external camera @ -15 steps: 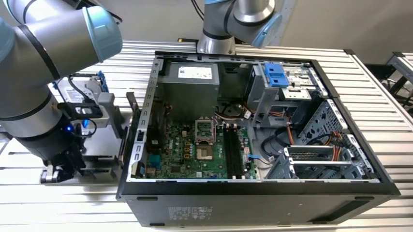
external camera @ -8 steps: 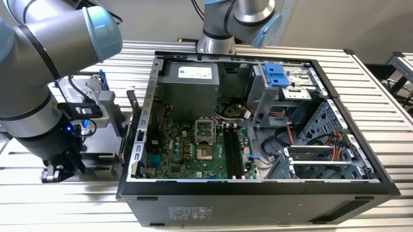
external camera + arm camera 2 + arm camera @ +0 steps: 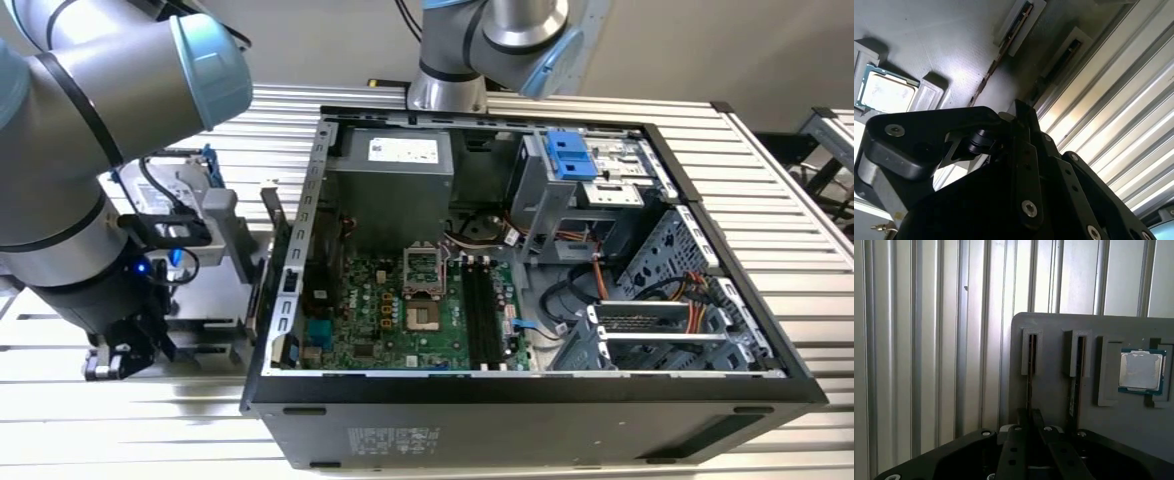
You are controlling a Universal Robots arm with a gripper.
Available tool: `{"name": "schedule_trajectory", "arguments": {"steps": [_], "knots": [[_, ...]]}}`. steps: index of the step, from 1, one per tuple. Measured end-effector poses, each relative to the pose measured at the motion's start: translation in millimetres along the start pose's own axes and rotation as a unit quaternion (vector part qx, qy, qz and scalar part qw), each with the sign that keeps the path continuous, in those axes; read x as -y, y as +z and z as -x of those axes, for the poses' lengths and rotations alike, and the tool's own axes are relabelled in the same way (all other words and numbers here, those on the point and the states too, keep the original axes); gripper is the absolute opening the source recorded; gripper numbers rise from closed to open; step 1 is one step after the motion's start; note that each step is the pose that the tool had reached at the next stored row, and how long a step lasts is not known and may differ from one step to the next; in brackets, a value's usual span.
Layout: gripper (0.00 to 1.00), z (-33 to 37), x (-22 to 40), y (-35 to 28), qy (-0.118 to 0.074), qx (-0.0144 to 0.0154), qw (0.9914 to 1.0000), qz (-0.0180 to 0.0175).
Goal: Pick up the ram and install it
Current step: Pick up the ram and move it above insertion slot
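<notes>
The ram (image 3: pixel 1029 365) stands on edge in a slot of a grey holder (image 3: pixel 1054 335), a thin dark strip in both wrist views (image 3: pixel 1019 21). My gripper (image 3: pixel 1029 415) sits over that stick, its two black fingers (image 3: pixel 1016 440) drawn together on the thin edge. A second stick (image 3: pixel 1077 365) stands in the neighbouring slot. In the exterior view the gripper (image 3: pixel 123 355) hangs low at the left, outside the open computer case (image 3: pixel 534 395). The motherboard's long black slots (image 3: pixel 483 310) lie inside the case.
A processor chip (image 3: pixel 1140 371) rests in a pocket of the grey holder. The case holds a green motherboard (image 3: pixel 380 310), a power supply (image 3: pixel 394 190), a blue-framed drive (image 3: pixel 571 155) and loose cables. A second arm's base (image 3: pixel 447 85) stands behind the case on the ribbed metal table (image 3: pixel 787 170).
</notes>
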State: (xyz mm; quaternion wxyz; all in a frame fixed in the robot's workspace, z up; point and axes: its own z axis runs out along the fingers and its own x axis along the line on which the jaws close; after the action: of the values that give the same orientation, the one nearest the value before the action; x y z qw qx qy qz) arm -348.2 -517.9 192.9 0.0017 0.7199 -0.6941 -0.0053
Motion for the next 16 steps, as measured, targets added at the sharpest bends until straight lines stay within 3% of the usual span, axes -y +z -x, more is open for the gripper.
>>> {"name": "schedule_trajectory", "arguments": {"steps": [10,16], "knots": [[0.00,0.0,0.0,0.0,0.000,-0.0002,1.00000,0.0000],[0.00,0.1,-0.2,-11.8,0.000,-0.0002,1.00000,0.0001]]}}
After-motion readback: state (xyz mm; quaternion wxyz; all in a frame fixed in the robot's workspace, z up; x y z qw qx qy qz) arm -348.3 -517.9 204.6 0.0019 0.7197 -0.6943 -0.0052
